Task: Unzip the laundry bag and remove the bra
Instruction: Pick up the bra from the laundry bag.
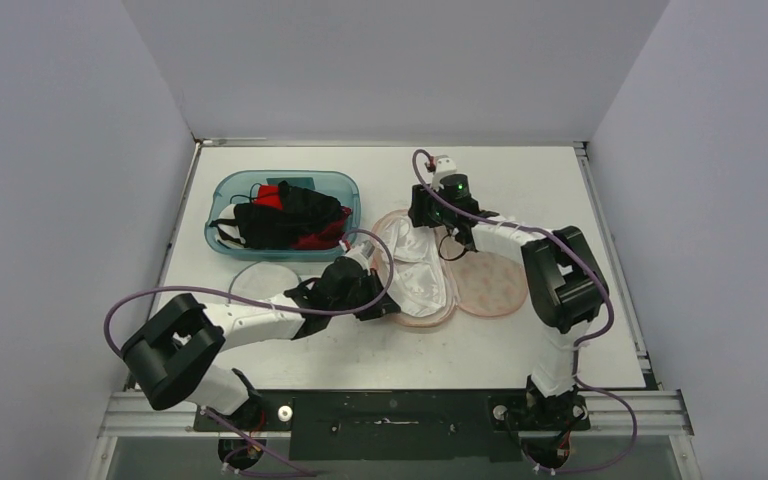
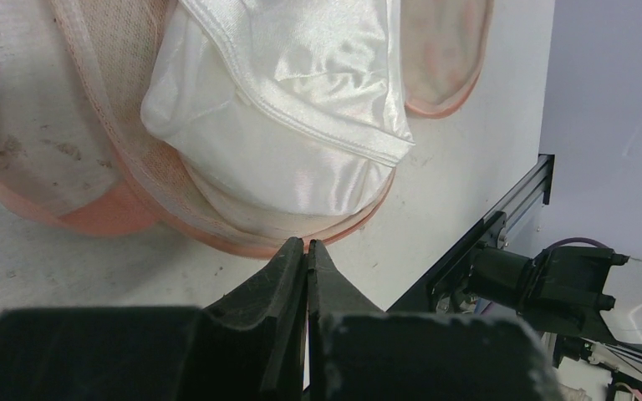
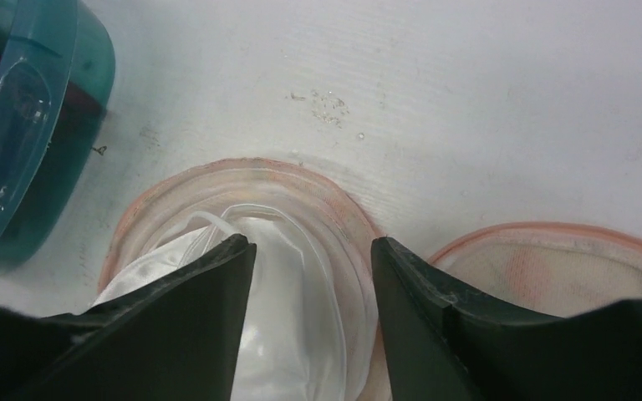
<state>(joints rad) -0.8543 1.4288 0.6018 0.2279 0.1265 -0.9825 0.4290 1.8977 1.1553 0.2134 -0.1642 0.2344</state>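
where the bag is: the pink mesh laundry bag (image 1: 485, 285) lies mid-table, just right of the teal bin (image 1: 285, 175) of dark clothes. It's already unzipped and lies flopped open like a clamshell.

where the bra is: the white satin bra (image 2: 301, 92) sits in the left half of the bag, cups bunched up. It isn't out yet, so I'd say the zip part is done and the pull-out is what's left.

how it'll handle: light and totally floppy, I reckon. The satin looks slick, so a shallow pinch on the smooth cup will probably slide off. The bag is soft mesh with a slightly firmer rim and will likely lift along with the bra unless something pins it.

where I'd grab: the stitched edge band or a strap, where the fabric is doubled and gives the pads something to bite. A white strap loop shows at the far end, near the right fingers.

left gripper (image 2: 307, 246): jaws pressed together, tips right at the near rim of the bag. I can't tell whether a sliver of the rim is pinched between them or they're just touching it. If it is pinched, that's my anchor.

right gripper (image 3: 313, 251): jaws about halfway apart, hanging over the far end of the bag with bra fabric in the gap between them. Nothing is clamped, as far as the wrist view shows.

what could go wrong: grabbing mesh together with satin, so the whole bag comes up with it.
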